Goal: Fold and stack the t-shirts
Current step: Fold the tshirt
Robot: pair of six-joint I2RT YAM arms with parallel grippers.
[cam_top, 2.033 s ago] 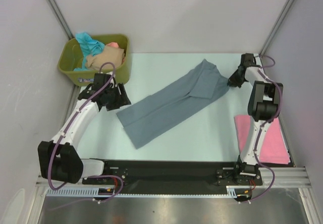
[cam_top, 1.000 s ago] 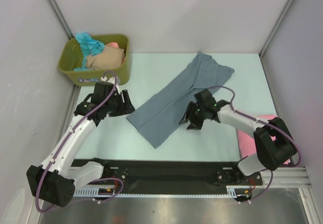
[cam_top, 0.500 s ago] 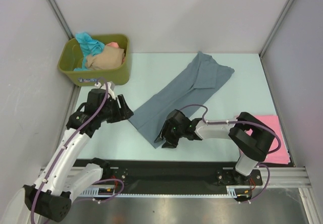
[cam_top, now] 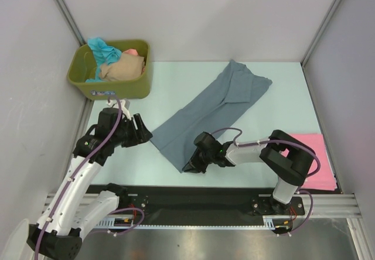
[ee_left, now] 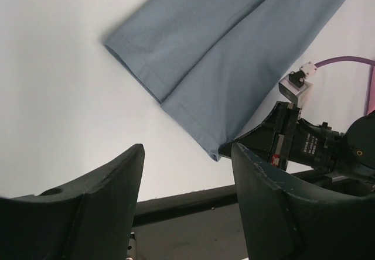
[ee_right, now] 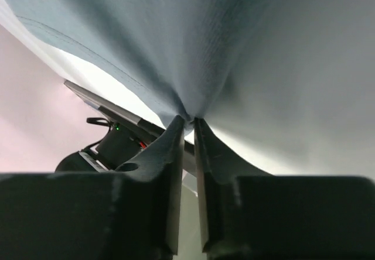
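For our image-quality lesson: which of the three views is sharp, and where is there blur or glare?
Top external: evenly lit, sharp, soft glare on the metal strip in front. Left wrist: grey-blue trousers sharp, left end effector dark and soft. Right wrist: those trousers, pinched in the right end effector, too close and blurred.

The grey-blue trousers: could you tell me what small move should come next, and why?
Probably lower the left gripper onto the free hem corner of the grey-blue trousers and close: its jaws hang open beside that corner, while the right gripper already pinches the nearest corner.
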